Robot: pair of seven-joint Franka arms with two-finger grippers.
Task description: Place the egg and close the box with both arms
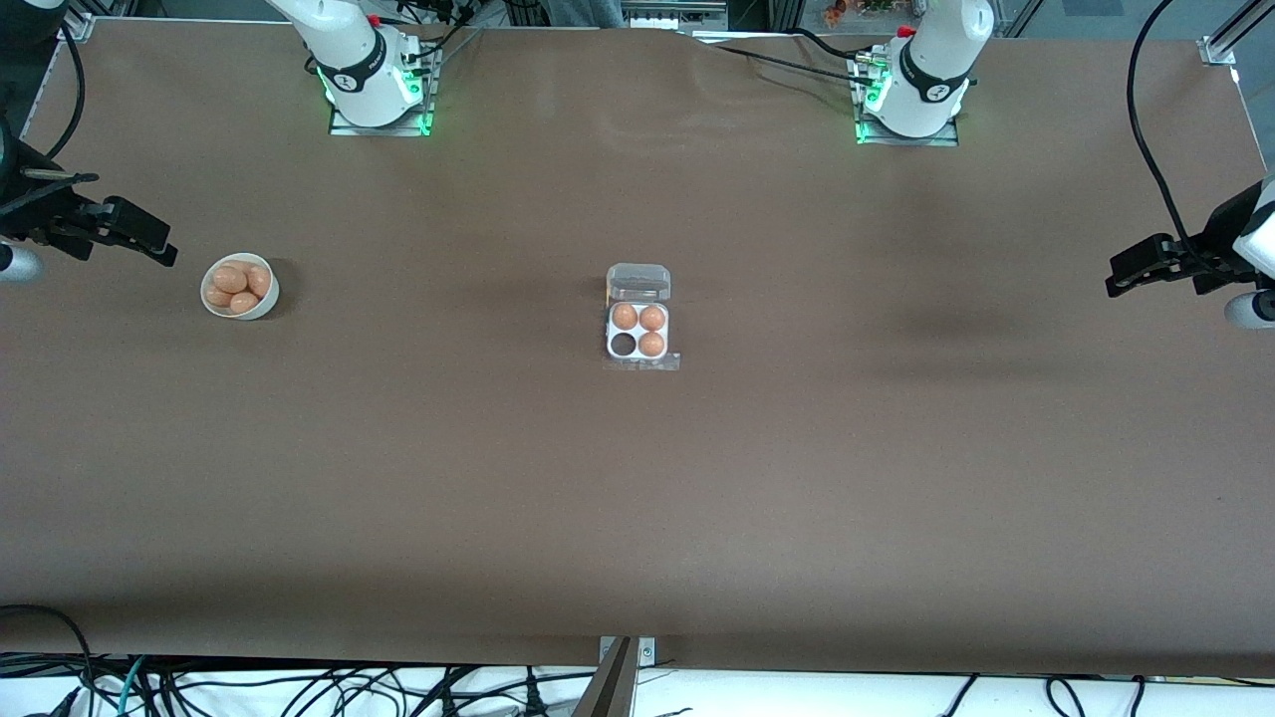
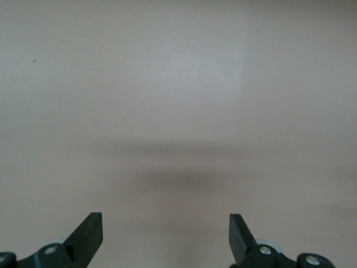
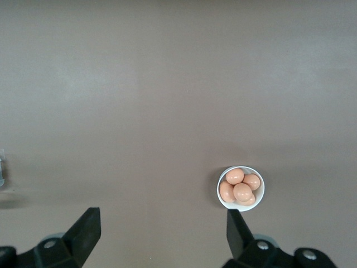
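Brown table [image 1: 637,498] holds the box [image 1: 638,329] at its centre, lid open, three eggs inside. Toward the right arm's end from it sits a white bowl [image 1: 240,287] of eggs. The left gripper [image 1: 1126,274] and right gripper [image 1: 159,244] hover above the table's ends, both spread and empty.

Robotics lab bench: two white arms on green-lit bases [image 1: 377,100] bolted to a brown-covered table [image 1: 637,498], loose cables [image 1: 299,687] along its edge, aluminium framing [image 1: 1230,40] at the corner

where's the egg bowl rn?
The bowl of eggs sits on the table toward the right arm's end, beside the right gripper, well apart from the box at mid-table.
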